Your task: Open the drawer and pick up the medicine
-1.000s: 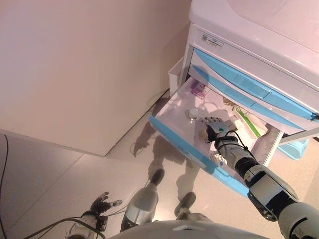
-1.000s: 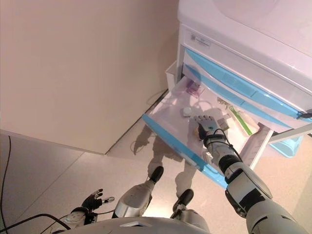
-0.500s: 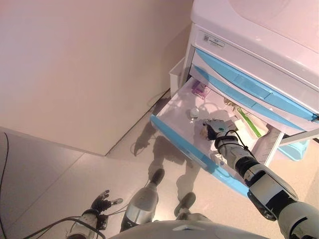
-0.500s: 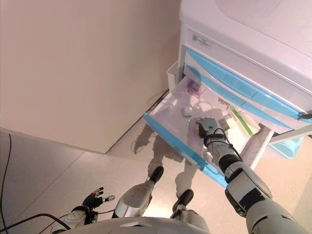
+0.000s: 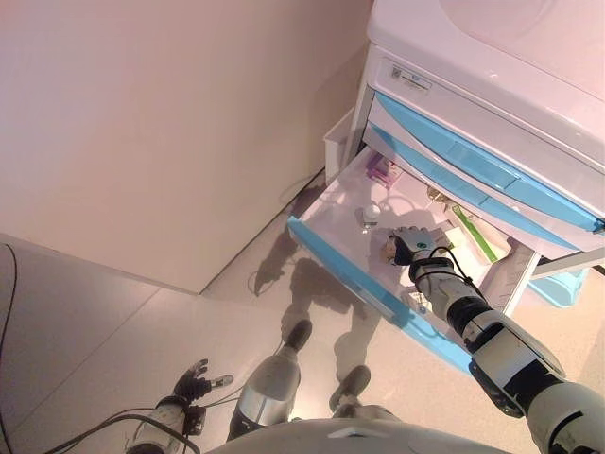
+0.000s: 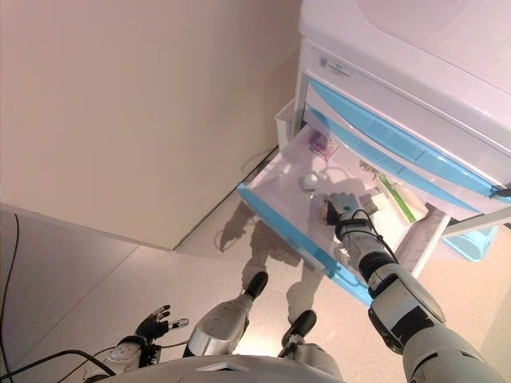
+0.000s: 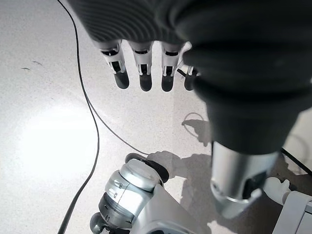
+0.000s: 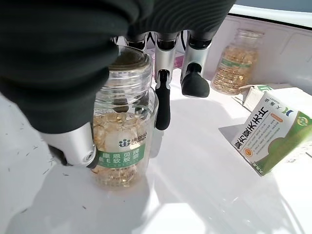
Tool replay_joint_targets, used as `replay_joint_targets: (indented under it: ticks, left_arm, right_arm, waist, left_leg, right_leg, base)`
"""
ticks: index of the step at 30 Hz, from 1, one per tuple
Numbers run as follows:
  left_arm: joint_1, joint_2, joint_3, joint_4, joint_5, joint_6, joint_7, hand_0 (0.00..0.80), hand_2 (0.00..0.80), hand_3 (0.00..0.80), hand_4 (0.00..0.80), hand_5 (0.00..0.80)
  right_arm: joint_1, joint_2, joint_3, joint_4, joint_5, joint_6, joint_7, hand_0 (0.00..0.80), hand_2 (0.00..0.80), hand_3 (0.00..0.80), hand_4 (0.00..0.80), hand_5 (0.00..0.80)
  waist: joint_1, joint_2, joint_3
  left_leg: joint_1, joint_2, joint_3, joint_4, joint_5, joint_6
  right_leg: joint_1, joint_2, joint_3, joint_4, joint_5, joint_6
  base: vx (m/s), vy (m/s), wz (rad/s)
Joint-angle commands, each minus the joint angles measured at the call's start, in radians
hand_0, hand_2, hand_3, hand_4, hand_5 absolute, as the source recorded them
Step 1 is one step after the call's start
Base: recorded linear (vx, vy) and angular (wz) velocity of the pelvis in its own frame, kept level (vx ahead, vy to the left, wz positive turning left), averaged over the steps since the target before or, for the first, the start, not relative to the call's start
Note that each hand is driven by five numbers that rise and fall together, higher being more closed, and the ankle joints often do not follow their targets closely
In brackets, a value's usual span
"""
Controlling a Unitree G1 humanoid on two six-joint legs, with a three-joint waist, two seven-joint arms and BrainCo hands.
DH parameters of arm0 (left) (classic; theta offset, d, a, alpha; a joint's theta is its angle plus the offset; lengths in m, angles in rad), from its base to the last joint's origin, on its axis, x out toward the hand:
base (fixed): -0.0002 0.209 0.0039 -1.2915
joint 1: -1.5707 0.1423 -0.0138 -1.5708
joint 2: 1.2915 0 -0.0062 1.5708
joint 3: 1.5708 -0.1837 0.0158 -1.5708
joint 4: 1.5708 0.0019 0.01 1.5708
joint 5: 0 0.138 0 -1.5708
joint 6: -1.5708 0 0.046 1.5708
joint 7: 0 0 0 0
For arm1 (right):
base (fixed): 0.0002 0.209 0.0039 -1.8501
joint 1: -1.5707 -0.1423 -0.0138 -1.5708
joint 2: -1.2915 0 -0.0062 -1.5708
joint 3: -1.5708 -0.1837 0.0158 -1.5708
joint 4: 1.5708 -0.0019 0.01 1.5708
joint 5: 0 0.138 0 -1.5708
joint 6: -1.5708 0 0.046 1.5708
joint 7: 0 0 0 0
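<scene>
The lowest drawer (image 5: 333, 261) of the white cabinet stands pulled open, with a blue front. My right hand (image 5: 408, 244) is inside it, fingers curled down. In the right wrist view the thumb (image 8: 73, 144) and a finger (image 8: 163, 105) hold a clear medicine bottle (image 8: 124, 141) of yellow capsules between them; the bottle stands upright on the drawer floor. My left hand (image 7: 141, 73) hangs low over the floor, fingers straight and empty; it also shows in the left eye view (image 5: 194, 384).
The drawer also holds a second capsule bottle (image 8: 234, 68), a white and green box (image 8: 270, 131), a purple box (image 5: 381, 170) and a small vial (image 5: 369, 214). Shut blue drawers (image 5: 473, 156) sit above. A white bin (image 5: 336, 142) hangs on the cabinet's side. A wall stands at left.
My right hand's fingers have curled down from straight and closed round the capsule bottle. The camera has shifted slightly. The left hand has not moved.
</scene>
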Motion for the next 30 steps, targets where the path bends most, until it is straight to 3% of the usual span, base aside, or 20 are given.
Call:
replay_joint_targets:
  ticks: [1,10,14,18,21,25,30]
  left_arm:
    - [0.000,0.024,-0.056,0.023,0.018,-0.014,0.000,0.000,0.000,0.000,0.000,0.000]
    - [-0.001,0.027,-0.051,0.020,0.019,-0.012,-0.003,0.000,0.000,0.000,0.000,0.000]
    - [-0.001,0.035,-0.039,0.014,0.020,-0.004,-0.004,0.000,0.000,0.000,0.000,0.000]
    - [0.007,0.055,0.001,0.008,0.033,0.017,-0.011,0.000,0.000,0.000,0.000,0.000]
    - [0.017,0.076,0.047,0.010,0.046,0.041,-0.015,0.000,0.000,0.000,0.000,0.000]
    - [0.017,0.090,0.096,0.029,0.052,0.069,-0.014,0.000,0.000,0.000,0.000,0.000]
    - [0.017,0.091,0.125,0.044,0.079,0.083,-0.010,0.000,0.000,0.000,0.000,0.000]
  right_arm:
    - [-0.013,-0.025,0.024,-0.002,-0.025,0.000,-0.001,0.800,0.800,0.800,0.800,0.800]
    - [-0.005,-0.033,0.024,-0.020,-0.018,-0.018,0.000,0.800,0.800,0.800,0.800,0.800]
    - [-0.012,-0.049,0.046,-0.072,-0.051,-0.037,0.066,0.800,0.800,0.800,0.800,0.800]
    - [-0.006,-0.111,0.078,-0.255,-0.067,-0.052,0.258,0.800,0.800,0.800,0.800,0.800]
    - [0.039,-0.195,0.074,-0.506,-0.019,-0.045,0.468,0.800,0.800,0.800,0.800,0.800]
    - [0.089,-0.342,0.020,-0.801,0.140,-0.043,0.730,0.800,0.800,0.800,0.800,0.800]
    - [0.075,-0.479,-0.071,-0.982,0.368,-0.060,0.986,0.800,0.800,0.800,0.800,0.800]
  waist:
    - [0.010,-0.002,-0.007]
    - [0.004,-0.006,-0.005]
    - [-0.002,-0.018,-0.005]
    - [-0.020,-0.050,-0.010]
    - [-0.055,-0.086,-0.023]
    - [-0.116,-0.125,-0.056]
    - [-0.162,-0.151,-0.097]
  left_leg:
    - [-0.012,-0.062,-0.002,-0.011,-0.059,0.020]
    - [-0.009,-0.060,0.004,-0.013,-0.060,0.022]
    - [-0.006,-0.057,0.011,-0.016,-0.061,0.022]
    - [0.005,-0.051,0.030,-0.020,-0.068,0.022]
    - [0.020,-0.042,0.062,-0.025,-0.077,0.024]
    - [0.042,-0.030,0.108,-0.025,-0.092,0.029]
    - [0.078,-0.020,0.159,-0.025,-0.116,0.031]
  right_leg:
    - [0.006,-0.008,0.009,0.123,-0.100,0.020]
    - [0.006,-0.008,0.014,0.119,-0.096,0.022]
    - [0.007,-0.005,0.023,0.113,-0.091,0.024]
    - [0.012,-0.001,0.043,0.105,-0.085,0.028]
    - [0.014,0.002,0.071,0.097,-0.076,0.035]
    - [0.017,0.008,0.115,0.088,-0.061,0.043]
    - [0.024,0.013,0.165,0.079,-0.048,0.049]
  base:
    - [0.000,0.000,0.00]
    - [0.000,0.000,0.00]
    - [0.000,0.000,0.00]
    - [-0.014,-0.014,-0.09]
    - [-0.007,-0.009,-0.19]
    - [0.013,0.009,-0.33]
    - [0.028,0.014,-0.37]
